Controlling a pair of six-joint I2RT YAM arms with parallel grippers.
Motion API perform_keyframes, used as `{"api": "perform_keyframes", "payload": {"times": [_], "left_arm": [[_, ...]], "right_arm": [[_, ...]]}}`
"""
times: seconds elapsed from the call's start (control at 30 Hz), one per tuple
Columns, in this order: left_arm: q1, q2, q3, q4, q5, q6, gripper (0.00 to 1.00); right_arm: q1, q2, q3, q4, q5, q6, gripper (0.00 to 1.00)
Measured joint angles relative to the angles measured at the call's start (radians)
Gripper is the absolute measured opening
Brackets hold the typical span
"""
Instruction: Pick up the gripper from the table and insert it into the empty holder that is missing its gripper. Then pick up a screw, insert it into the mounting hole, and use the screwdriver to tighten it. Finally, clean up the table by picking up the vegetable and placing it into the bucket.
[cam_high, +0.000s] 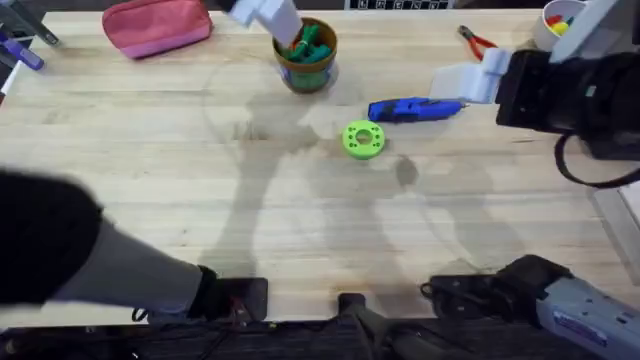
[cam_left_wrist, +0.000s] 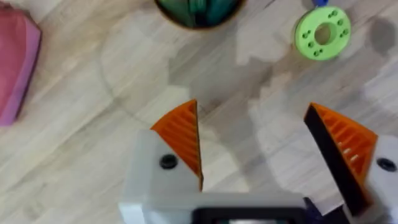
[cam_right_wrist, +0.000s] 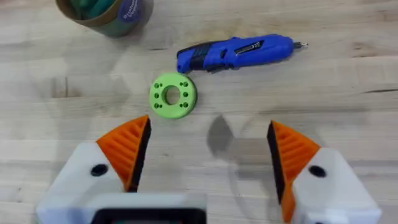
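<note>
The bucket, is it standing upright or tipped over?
Upright. The bucket stands on the table with its open mouth facing up and green toys inside.

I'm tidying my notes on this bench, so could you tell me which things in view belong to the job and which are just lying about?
Belong to the job:
- screwdriver, blue, lying on the table
- bucket, green pieces inside
- left gripper and right gripper, both open
- green ring-shaped disc

Just lying about:
- pink pouch
- red-handled pliers
- white bowl
</note>
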Motion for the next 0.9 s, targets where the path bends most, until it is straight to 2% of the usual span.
{"api": "perform_keyframes", "payload": {"times": [0.23,0.53,0.67,0.9], "left_arm": [[0.0,-0.235,-0.336,0.093,-0.031,-0.079,0.989],[0.0,-0.574,-0.792,0.258,-0.104,-0.286,0.988],[0.0,-0.663,-0.912,0.279,-0.12,-0.357,0.988],[0.0,-0.679,-0.947,0.296,-0.13,-0.402,0.988]], "right_arm": [[0.0,0.0,0.0,0.0,0.0,0.0,0.992],[0.0,0.0,0.0,0.0,0.0,0.0,0.992],[0.0,0.0,0.0,-0.038,0.0,0.0,0.991],[0.0,0.0,0.0,-0.105,0.0,0.0,0.992]]}}
